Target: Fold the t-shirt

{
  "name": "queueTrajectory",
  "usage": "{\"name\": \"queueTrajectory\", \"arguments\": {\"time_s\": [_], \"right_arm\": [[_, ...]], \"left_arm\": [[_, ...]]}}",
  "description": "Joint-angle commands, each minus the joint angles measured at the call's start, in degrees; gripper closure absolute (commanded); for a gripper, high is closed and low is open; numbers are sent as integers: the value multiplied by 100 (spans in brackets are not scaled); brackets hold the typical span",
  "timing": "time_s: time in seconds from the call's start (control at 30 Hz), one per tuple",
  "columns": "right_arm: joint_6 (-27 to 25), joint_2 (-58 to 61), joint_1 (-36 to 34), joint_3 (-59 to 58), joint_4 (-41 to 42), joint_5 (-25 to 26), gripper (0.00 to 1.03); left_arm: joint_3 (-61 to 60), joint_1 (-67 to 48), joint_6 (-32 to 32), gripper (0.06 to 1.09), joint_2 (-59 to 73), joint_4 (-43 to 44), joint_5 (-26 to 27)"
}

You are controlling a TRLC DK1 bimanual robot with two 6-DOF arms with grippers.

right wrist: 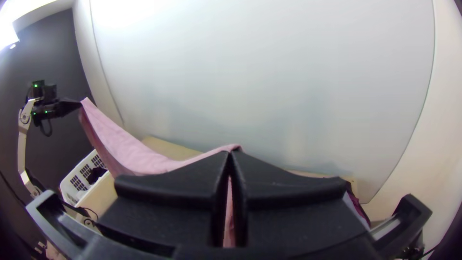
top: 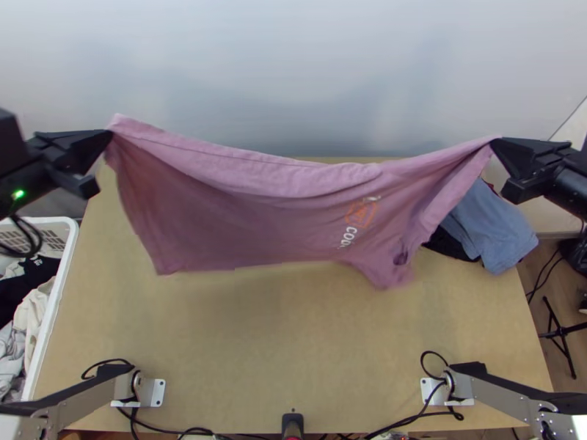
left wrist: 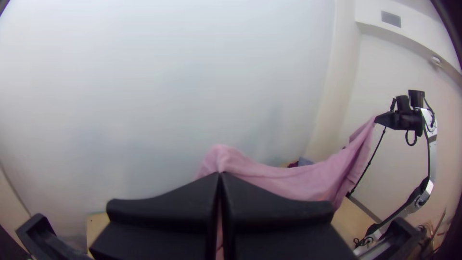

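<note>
Black left gripper (top: 108,135), fingers pinched together on left end of pink t-shirt's (top: 249,213) upper edge; right gripper (top: 496,141) likewise closed on right end. T-shirt strung between both, upper edge dipping in middle, rest hanging below grippers over far part of table (top: 293,330). Orange-and-white print right of middle. Blue cloth (top: 488,231) at far right, on dark cloth (top: 449,244). White basket (top: 62,290) holding clothes, left of table.
</note>
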Motion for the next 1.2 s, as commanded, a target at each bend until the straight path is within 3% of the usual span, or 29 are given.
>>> {"name": "queueTrajectory", "arguments": {"time_s": [0.0, 0.23, 0.37, 0.5, 0.6, 0.77, 1.03, 1.17], "right_arm": [[-24, -138, 174, 157, -42, 217, 100], [11, -533, 517, -186, -384, 208, 100], [29, -1070, 833, -933, -367, 164, 100], [64, -1474, 930, -924, -200, 173, 100], [55, -1650, 904, -669, -288, 419, 100], [55, -2142, 701, -836, -586, 401, 100], [55, -2740, 200, -985, -1219, -73, 100], [55, -2854, 69, -1161, -1237, -73, 100]], "left_arm": [[-238, 476, 378, 104, -649, -59, 0], [-555, 573, 967, 104, -1537, -788, 9], [-862, 318, 976, 104, -2064, -964, 26], [-950, 248, 888, 104, -2442, -1017, 26], [-871, 380, 651, 104, -2662, -920, -26], [-1126, 617, 440, 104, -3189, -902, 9], [-2137, 837, 405, 104, -4182, -999, 97], [-3121, 854, 457, 104, -4560, -542, 88]]}}
